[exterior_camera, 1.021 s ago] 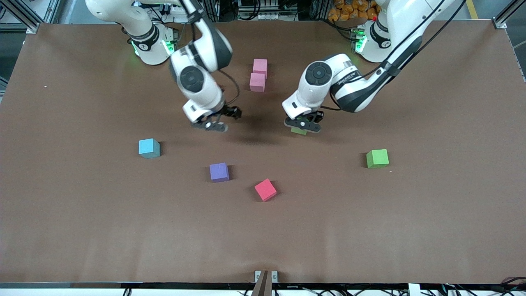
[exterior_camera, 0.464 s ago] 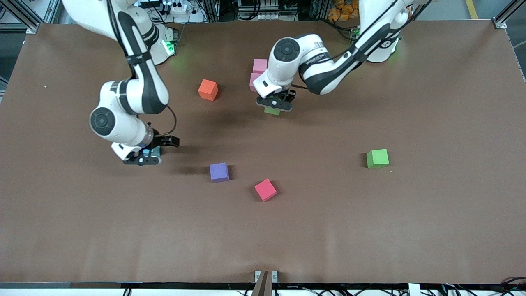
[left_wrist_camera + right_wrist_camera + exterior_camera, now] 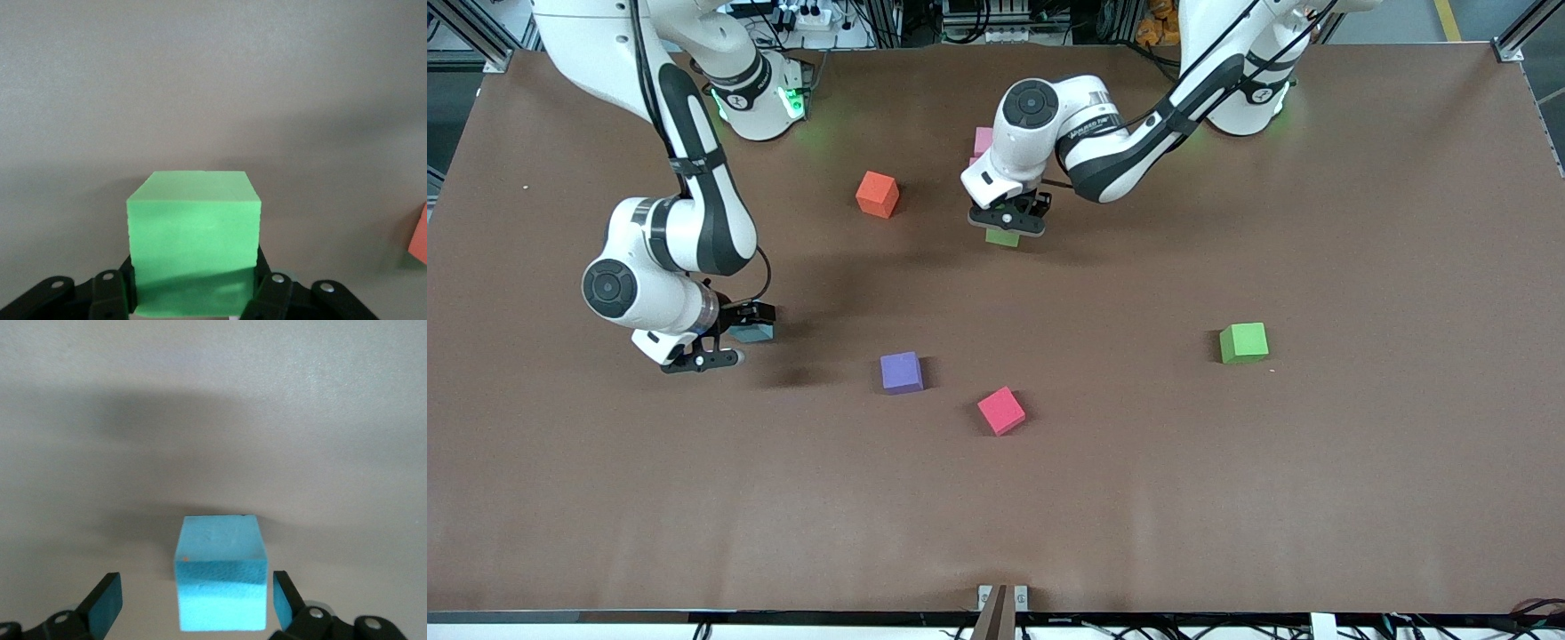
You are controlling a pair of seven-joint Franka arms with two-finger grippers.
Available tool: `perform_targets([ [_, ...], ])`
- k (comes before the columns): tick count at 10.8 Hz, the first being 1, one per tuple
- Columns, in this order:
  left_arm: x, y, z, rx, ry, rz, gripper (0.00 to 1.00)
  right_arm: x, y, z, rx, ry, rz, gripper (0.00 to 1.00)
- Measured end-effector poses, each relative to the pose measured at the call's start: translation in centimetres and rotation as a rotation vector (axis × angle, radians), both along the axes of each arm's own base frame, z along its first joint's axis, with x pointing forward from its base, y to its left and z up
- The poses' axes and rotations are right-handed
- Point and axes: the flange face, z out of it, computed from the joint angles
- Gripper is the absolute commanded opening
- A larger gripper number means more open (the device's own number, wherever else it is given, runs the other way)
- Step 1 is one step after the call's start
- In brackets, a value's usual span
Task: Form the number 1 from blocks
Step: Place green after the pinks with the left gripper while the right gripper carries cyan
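My left gripper point(image 3: 1007, 224) point(image 3: 192, 297) is shut on a green block point(image 3: 1002, 237) point(image 3: 192, 227), low over the table right beside the two light pink blocks point(image 3: 983, 140), which the arm mostly hides. My right gripper point(image 3: 713, 349) point(image 3: 194, 603) is open at the right arm's end of the table. Its fingers point(image 3: 105, 605) stand apart on either side of the sky blue block point(image 3: 752, 332) point(image 3: 220, 570), which rests on the table. An orange block point(image 3: 877, 194) point(image 3: 419, 243) lies near the pink pair.
A purple block point(image 3: 901, 372) and a red block point(image 3: 1000, 410) lie mid-table, nearer the front camera. A second green block point(image 3: 1243, 342) sits toward the left arm's end. The brown table point(image 3: 1227, 498) stretches bare around them.
The right arm swung from mid-table to the sky blue block, uncovering the orange block. The left gripper carried the green block up to the pink pair.
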Motion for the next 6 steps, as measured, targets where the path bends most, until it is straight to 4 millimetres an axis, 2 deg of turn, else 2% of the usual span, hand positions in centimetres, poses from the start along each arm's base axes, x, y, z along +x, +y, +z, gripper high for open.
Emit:
perform_targets([
  [2,-0.5,-1.5,-1.2,0.004,0.016,0.032,0.0,0.1,-1.3,-1.3,-0.008,0.008,0.019,1.0],
  [6,-2.8,-3.6,-3.2,0.033,0.047,0.104,0.0,-0.3,-1.4,-3.0,-0.021,0.036,0.029,1.0],
])
